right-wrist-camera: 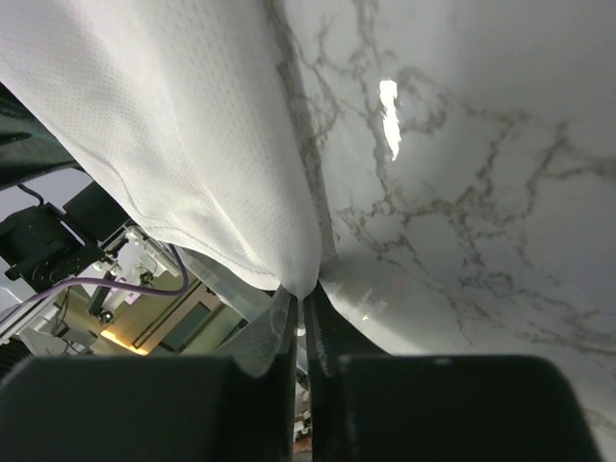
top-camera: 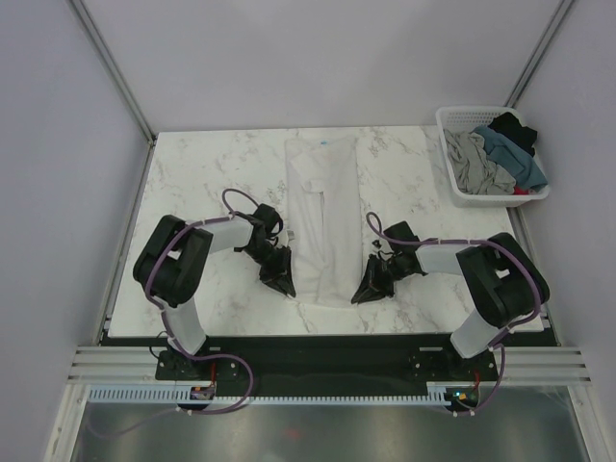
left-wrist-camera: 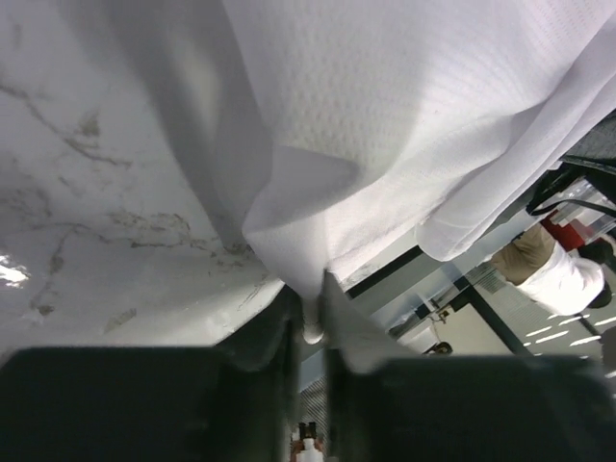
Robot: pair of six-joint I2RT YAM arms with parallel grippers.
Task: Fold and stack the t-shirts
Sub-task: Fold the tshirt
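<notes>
Nearest the arm bases from above, left gripper and right gripper low at the near hem corners of a large plain white fabric t-shirt, already narrowed to a long strip on the white marble table; crosswise folds seemingly left. Grey shirt, teal-blue shirt and black shirt heaped unfolded in a white plastic lattice basket; no stack begun. From the left wrist, left gripper clamped on a pinch of white hem. From the right wrist, right gripper likewise closed on the hem edge.
</notes>
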